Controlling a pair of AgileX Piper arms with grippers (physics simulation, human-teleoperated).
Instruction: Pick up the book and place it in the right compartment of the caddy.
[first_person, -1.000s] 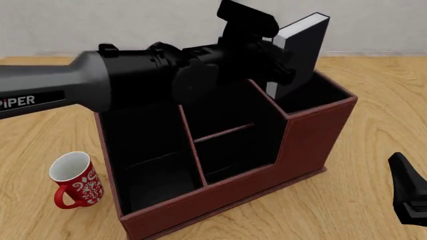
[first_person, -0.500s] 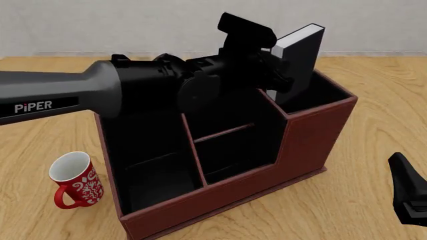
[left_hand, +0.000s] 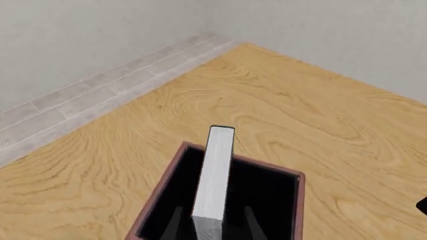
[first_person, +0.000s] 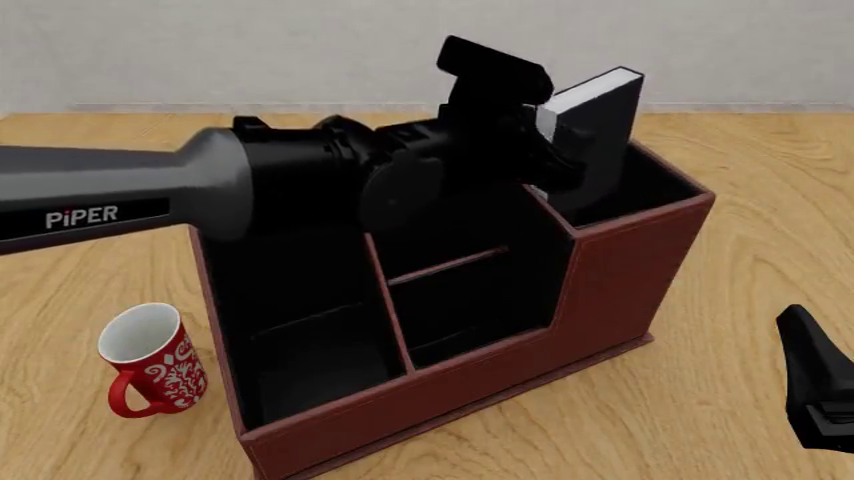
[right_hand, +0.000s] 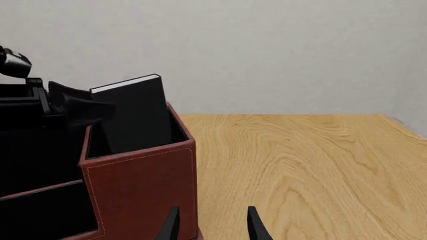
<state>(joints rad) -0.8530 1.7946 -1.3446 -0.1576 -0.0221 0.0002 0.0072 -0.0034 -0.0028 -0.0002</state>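
**One book, partly down in the end section**

We see our left hand (first_person: 567, 150) reaching across the large reddish-brown leather-look caddy (first_person: 454, 300) from the left of the front view, closed on the small thick black hardcover book (first_person: 601, 130) with white page edges. The book stands on edge and leans a little. Its lower part is inside the right compartment (first_person: 634, 190), the narrow, tallest end section with a black interior, while its upper part rises above the rim. In the left wrist view we look down the white page edges of the book (left_hand: 215, 175) between the two fingertips (left_hand: 172, 222), with the rim of the right compartment (left_hand: 293, 175) framing it. Whether the book's lower edge touches the floor of the section, we cannot tell.

From the right wrist view the book (right_hand: 137, 112) shows its plain black cover behind the full-height reddish-brown front wall of the caddy (right_hand: 147, 185), and the left hand (right_hand: 73, 107) grips it from the side.

Our right hand (right_hand: 210, 222) is low at the right edge of the front view (first_person: 817, 385), well apart from the caddy, with its fingers spread and nothing between them.

A red mug with a white pattern and white inside (first_person: 150, 360) stands upright on the wooden bench (first_person: 747, 300), just beside the caddy's left front corner.
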